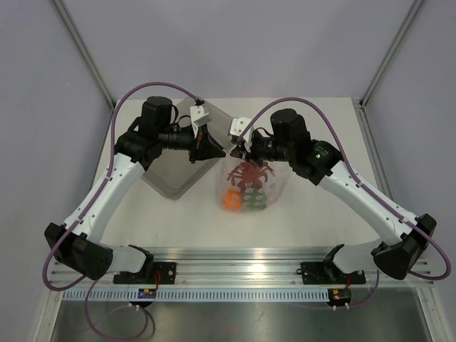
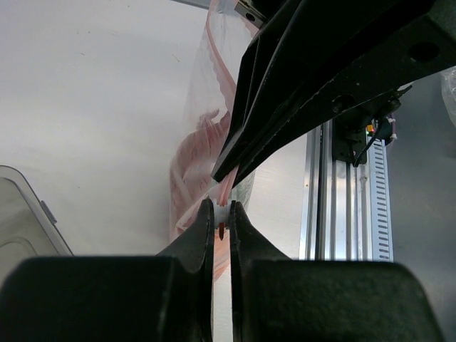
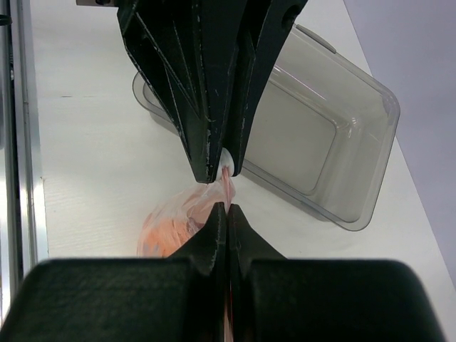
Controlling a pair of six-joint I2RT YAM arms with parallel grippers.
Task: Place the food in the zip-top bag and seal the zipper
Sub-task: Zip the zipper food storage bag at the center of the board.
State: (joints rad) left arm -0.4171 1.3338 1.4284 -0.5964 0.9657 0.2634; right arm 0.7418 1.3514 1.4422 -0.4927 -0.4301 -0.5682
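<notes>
Top external view: left gripper [image 1: 217, 152] and right gripper [image 1: 239, 151] are pinching the pink zipper strip [image 3: 227, 182] of one clear plastic bag [image 1: 278, 185] holding one red lobster [image 1: 247, 174], one orange fruit [image 1: 232, 200], one green pepper [image 1: 255, 201].

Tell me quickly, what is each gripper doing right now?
Left gripper: shut on the zipper of the zip-top bag.
Right gripper: shut on the same zipper.

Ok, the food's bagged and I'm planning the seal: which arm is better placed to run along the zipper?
Right, likely. Both grippers are shut on the zipper side by side; the left gripper pinches near its end, and the remaining strip runs off beyond the right gripper.
</notes>
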